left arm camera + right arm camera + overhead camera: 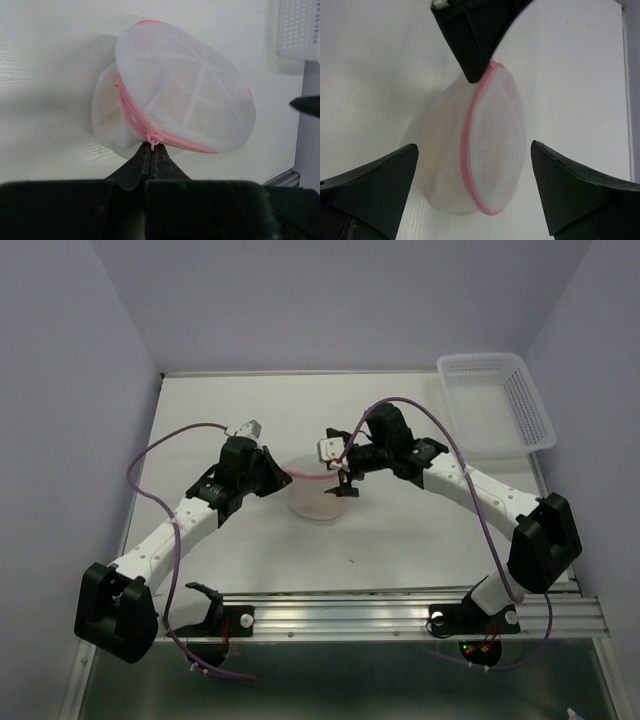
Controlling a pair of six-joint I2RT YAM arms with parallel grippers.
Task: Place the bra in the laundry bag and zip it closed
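Toward the left of the table (400,550), the left tool (152,148) is pressed together on the pink zipper rim of the laundry bag (185,100), pinching it right at the small pink pull (152,136). At the middle, the round white mesh bag sits between the two arms, tipped up on its edge, pale ribs crossing its upper shell. Whether the bra lies inside cannot be told through the mesh. Just right of the bag, the right tool (474,146) hangs spread wide, its fingers (375,190) either side of the bag, touching nothing. At the far right corner stands a white lattice basket (528,410), well apart from the bag.
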